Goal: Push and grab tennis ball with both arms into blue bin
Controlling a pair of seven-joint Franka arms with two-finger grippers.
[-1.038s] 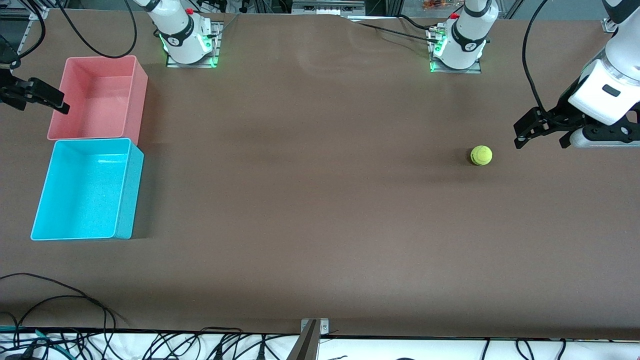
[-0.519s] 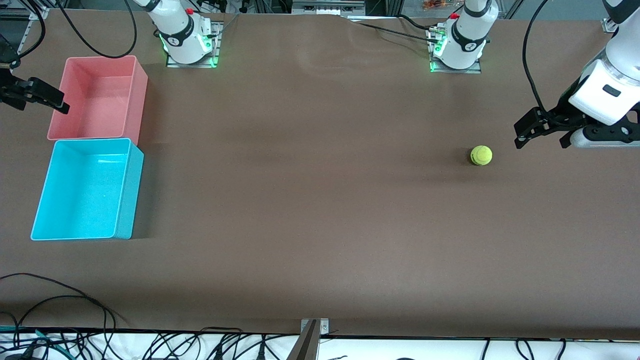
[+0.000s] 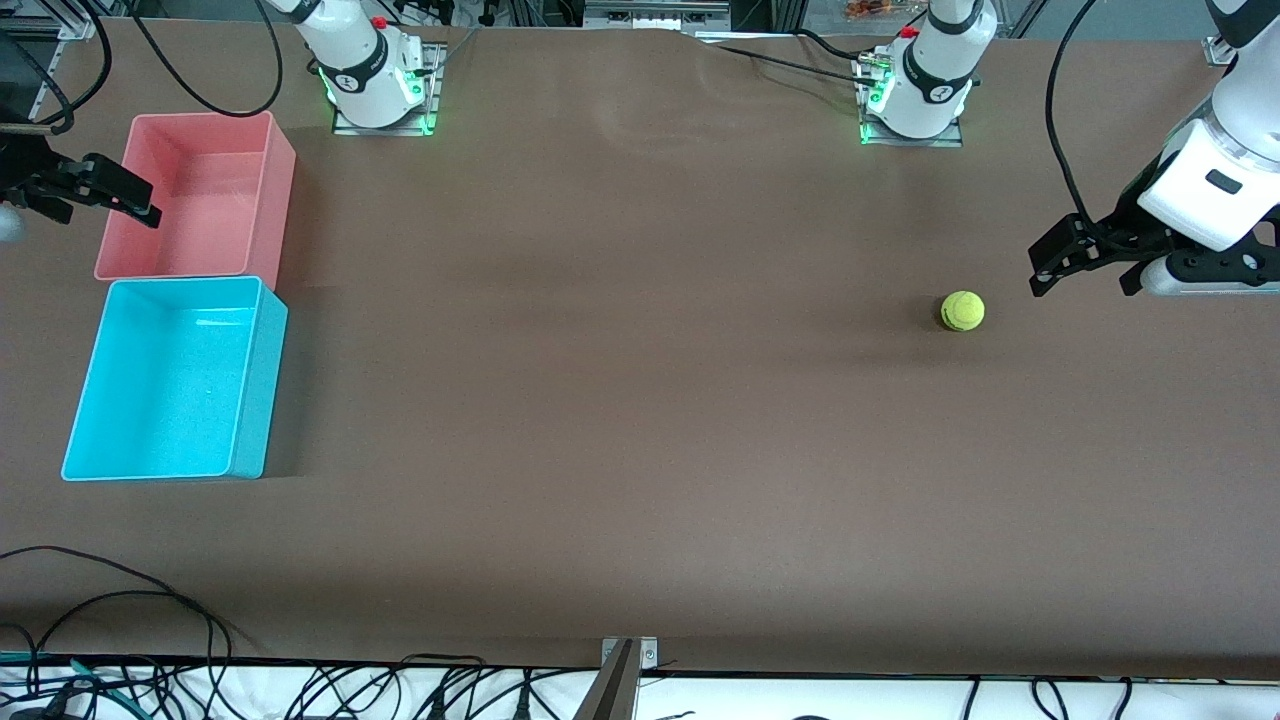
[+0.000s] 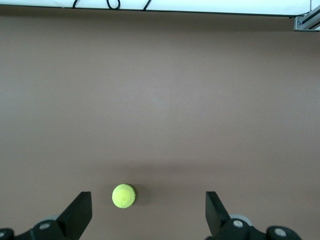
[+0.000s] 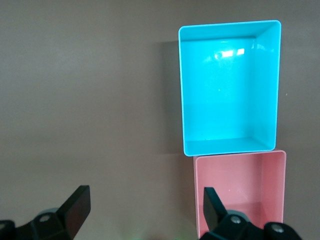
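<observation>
Two white robot arms stand over a brown desk (image 3: pixel 640 400). The left gripper (image 3: pixel 1085 262) hangs high over the desk at the left arm's end, jaws spread wide and holding nothing, well above the one tennis ball (image 3: pixel 962 311), not touching it. The right gripper (image 3: pixel 95 190) hovers at the pink bin's (image 3: pixel 275 190) outer edge, jaws equally wide and holding nothing. There are two bins: the blue bin (image 3: pixel 262 390) touches the pink one, nearer the front camera, well apart from the ball.
</observation>
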